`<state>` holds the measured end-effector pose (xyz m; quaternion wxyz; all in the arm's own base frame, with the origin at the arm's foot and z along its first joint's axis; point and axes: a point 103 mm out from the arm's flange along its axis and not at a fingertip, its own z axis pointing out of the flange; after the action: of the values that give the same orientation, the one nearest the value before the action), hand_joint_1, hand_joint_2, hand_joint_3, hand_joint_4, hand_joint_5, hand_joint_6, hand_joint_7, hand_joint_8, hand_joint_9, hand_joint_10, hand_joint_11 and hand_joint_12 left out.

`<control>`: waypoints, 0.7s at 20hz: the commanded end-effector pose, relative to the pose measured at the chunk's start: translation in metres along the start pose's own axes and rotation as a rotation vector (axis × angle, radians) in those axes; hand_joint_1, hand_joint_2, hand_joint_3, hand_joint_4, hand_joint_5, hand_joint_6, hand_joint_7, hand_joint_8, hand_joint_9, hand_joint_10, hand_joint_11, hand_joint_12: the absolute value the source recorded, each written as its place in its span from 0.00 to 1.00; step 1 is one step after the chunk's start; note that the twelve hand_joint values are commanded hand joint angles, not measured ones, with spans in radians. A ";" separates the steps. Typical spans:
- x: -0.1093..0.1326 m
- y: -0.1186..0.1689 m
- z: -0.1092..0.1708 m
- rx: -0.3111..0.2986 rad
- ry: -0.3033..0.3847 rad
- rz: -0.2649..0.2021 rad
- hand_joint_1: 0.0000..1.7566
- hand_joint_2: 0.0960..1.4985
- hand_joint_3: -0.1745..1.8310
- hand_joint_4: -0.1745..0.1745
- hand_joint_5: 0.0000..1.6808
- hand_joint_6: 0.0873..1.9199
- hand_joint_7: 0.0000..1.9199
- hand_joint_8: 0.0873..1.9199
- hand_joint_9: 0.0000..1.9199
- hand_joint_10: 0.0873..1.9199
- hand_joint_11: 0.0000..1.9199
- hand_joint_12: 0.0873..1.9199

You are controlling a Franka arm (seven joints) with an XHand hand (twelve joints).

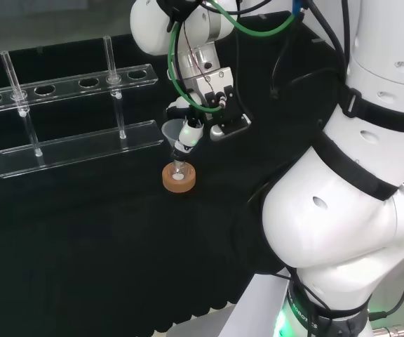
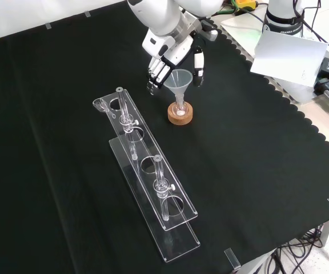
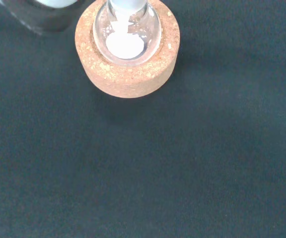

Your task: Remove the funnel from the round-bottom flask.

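Note:
A small clear round-bottom flask (image 1: 179,170) (image 2: 180,110) (image 3: 144,30) sits upright in a cork ring (image 1: 179,180) (image 2: 180,116) (image 3: 127,74) on the black cloth, with something white at its bottom. A clear funnel (image 1: 172,131) (image 2: 178,80) stands in its neck. The black and white hand (image 1: 212,95) (image 2: 167,54) hangs just above and behind the funnel. Its fingers (image 2: 156,71) point down on one side of the funnel's cone and its thumb (image 2: 199,61) on the other. They look straight and apart from the cone; I see no contact.
A long clear plastic test-tube rack (image 1: 76,144) (image 2: 147,171) with a few upright glass tubes lies near the flask, to its left in the head view. The bench's scalloped edge (image 2: 301,120) and a white sheet (image 2: 287,54) are to the right in the front view.

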<state>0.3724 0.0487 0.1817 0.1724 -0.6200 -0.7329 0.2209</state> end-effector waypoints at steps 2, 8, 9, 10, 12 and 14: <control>0.003 -0.001 0.000 -0.072 -0.041 -0.012 0.45 0.54 0.00 0.45 0.15 0.00 0.06 0.32 0.26 0.32 0.24 0.71; 0.010 -0.004 -0.007 -0.139 -0.111 -0.009 0.48 0.58 0.00 0.39 0.32 0.00 0.25 0.31 0.48 0.21 0.34 0.63; 0.012 -0.005 -0.009 -0.147 -0.119 -0.013 0.48 0.59 0.00 0.39 0.34 0.01 0.27 0.31 0.49 0.20 0.35 0.63; 0.013 -0.006 -0.012 -0.151 -0.128 -0.014 0.49 0.60 0.00 0.39 0.35 0.01 0.28 0.30 0.50 0.19 0.36 0.62; 0.014 -0.008 -0.016 -0.148 -0.135 -0.016 0.49 0.60 0.00 0.39 0.36 0.02 0.29 0.30 0.51 0.19 0.37 0.62; 0.015 -0.010 -0.020 -0.145 -0.139 -0.016 0.49 0.60 0.00 0.39 0.36 0.02 0.30 0.30 0.52 0.18 0.37 0.61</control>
<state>0.3697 0.0630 0.1885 0.1120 -0.6077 -0.7578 0.2093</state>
